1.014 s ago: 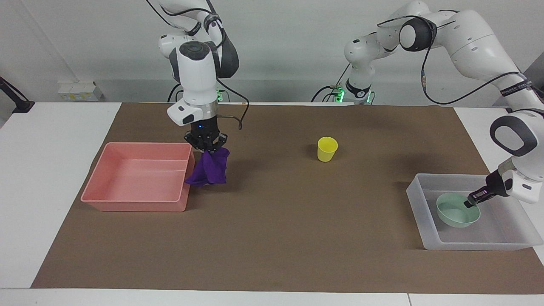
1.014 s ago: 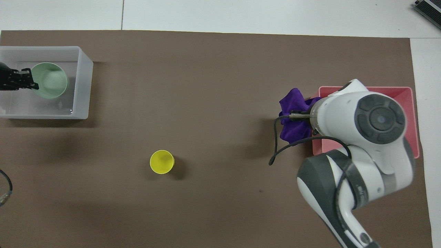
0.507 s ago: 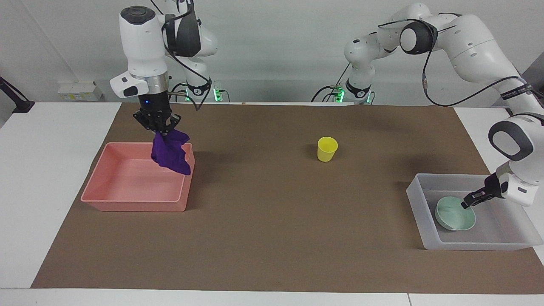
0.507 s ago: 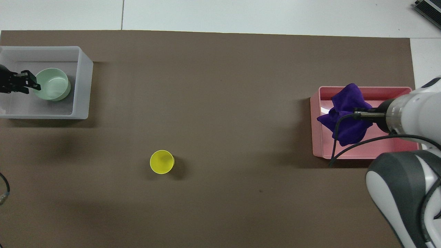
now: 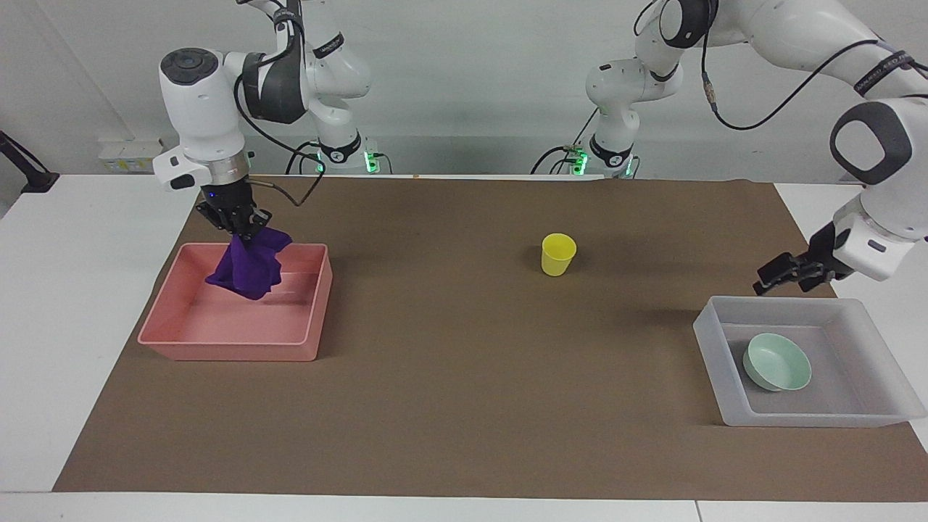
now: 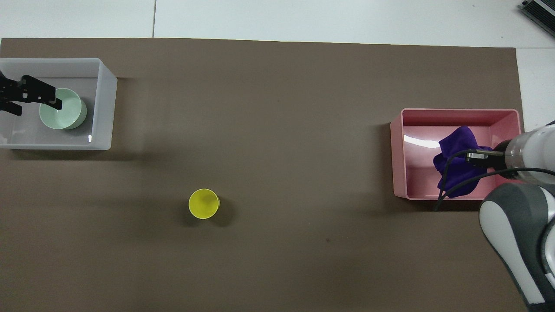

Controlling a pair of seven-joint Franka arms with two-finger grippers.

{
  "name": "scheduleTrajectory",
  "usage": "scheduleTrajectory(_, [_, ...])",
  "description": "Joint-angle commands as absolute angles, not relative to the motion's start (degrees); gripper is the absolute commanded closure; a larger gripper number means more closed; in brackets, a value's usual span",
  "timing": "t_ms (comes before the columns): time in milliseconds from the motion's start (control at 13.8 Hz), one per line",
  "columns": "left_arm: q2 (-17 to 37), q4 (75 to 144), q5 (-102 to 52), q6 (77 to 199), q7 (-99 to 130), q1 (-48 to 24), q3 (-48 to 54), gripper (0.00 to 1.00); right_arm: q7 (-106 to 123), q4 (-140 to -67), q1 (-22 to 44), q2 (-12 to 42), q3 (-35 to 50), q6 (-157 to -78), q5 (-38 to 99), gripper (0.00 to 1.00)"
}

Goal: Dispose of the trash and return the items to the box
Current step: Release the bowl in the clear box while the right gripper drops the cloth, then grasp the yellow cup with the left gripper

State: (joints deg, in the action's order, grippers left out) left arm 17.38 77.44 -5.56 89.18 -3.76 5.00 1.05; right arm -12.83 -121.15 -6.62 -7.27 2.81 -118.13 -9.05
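Observation:
The trash, a purple cloth (image 5: 250,267) (image 6: 455,167), hangs bunched from my right gripper (image 5: 243,230), which is shut on its top over the pink tray (image 5: 232,349). The cloth's lower folds reach down inside the tray's walls. One of the items, a mint-green bowl (image 5: 777,361) (image 6: 63,115), sits upright on the floor of the box, a frosted translucent tray (image 5: 714,355) (image 6: 106,99), at the left arm's end of the table. My left gripper (image 5: 780,284) is open and empty, raised over the box's edge. The other item, a yellow cup (image 5: 558,254) (image 6: 204,203), stands upright on the mat mid-table.
A brown mat (image 5: 464,406) covers most of the white table. The pink tray (image 6: 401,156) lies at the right arm's end of it. The right arm's grey and white links (image 6: 516,234) overhang the mat near the tray.
My right arm carried the purple cloth from beside the pink tray to over its inside. My left gripper opened, let go of the bowl and rose out of the box.

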Motion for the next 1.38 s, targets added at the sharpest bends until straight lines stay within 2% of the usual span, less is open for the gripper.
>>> scheduleTrajectory(0, [6.46, 92.23, -5.8, 89.11, -1.08, -2.6, 0.09, 0.0, -12.75, -121.99, -9.05, -5.02, 3.34, -119.71, -9.14, 1.0])
scheduleTrajectory(72, [3.63, 97.16, -5.8, 91.21, 1.03, -5.25, 0.26, 0.0, -12.74, -122.25, -9.4, -4.57, 3.34, -119.71, -9.14, 0.85])
scheduleTrajectory(145, [1.43, 101.56, -6.32, 93.49, 1.66, -7.45, 0.35, 0.0, -13.01, -122.17, -9.75, -4.48, 3.34, -119.62, -9.14, 0.56])
scheduleTrajectory(217, [0.1, 105.6, -7.55, 95.08, 1.84, -10.86, 0.26, 0.0, -13.62, -121.99, -9.67, -4.48, 3.43, -119.53, -9.14, 0.4])
scheduleTrajectory(362, [-0.44, 111.59, -8.08, 99.56, 1.93, -15.1, 0.35, 0.0, -13.8, -120.86, -9.58, -4.31, 3.43, -119.01, -9.14, 0.33])
scheduleTrajectory(435, [-0.53, 114.32, -8.43, 101.93, 1.85, -16.51, 0.35, 0.0, -13.62, -119.89, -9.32, -4.31, 3.43, -118.83, -9.14, 0.2])
scheduleTrajectory(507, [-0.53, 117.13, -8.61, 104.82, 1.85, -17.74, 0.35, 0.0, -13.54, -119.01, -9.23, -4.39, 3.51, -118.57, -9.05, 0.0])
scheduleTrajectory(797, [-0.44, 126.89, -9.14, 117.57, 4.56, -23.8, 0.26, 0.0, -13.71, -111.64, -7.12, -4.31, 4.04, -111.12, -2.31, 0.0])
scheduleTrajectory(870, [-0.09, 128.31, -9.14, 118.82, 5.01, -24.08, 0.26, 0.06, -13.71, -110.14, -6.95, -4.22, 4.22, -109.53, -1.15, 0.0])
scheduleTrajectory(942, [0.7, 128.93, -9.14, 119.35, 5.1, -24.17, 0.26, 0.34, -13.8, -108.04, -5.38, -4.04, 4.91, -107.95, -1.06, 0.0])
scheduleTrajectory(1014, [1.31, 129.02, -9.14, 120.49, 5.18, -24.17, 0.26, 0.68, -13.8, -105.23, -4.23, -2.91, 5.01, -106.1, -1.05, 0.0])
scheduleTrajectory(1087, [2.36, 128.85, -9.14, 121.63, 5.19, -24.17, 0.35, 0.86, -13.89, -102.16, -3.78, -1.68, 5.1, -104.08, -1.23, 0.0])
scheduleTrajectory(1159, [3.42, 128.59, -9.14, 122.51, 5.19, -24.17, 0.26, 1.0, -13.97, -99.43, -2.65, -1.23, 5.1, -102.15, -2.01, 0.0])
scheduleTrajectory(1304, [4.83, 128.06, -9.14, 122.78, 5.19, -23.73, 0.26, 1.0, -13.97, -93.02, -1.94, 1.48, 5.1, -97.23, -2.11, 0.0])
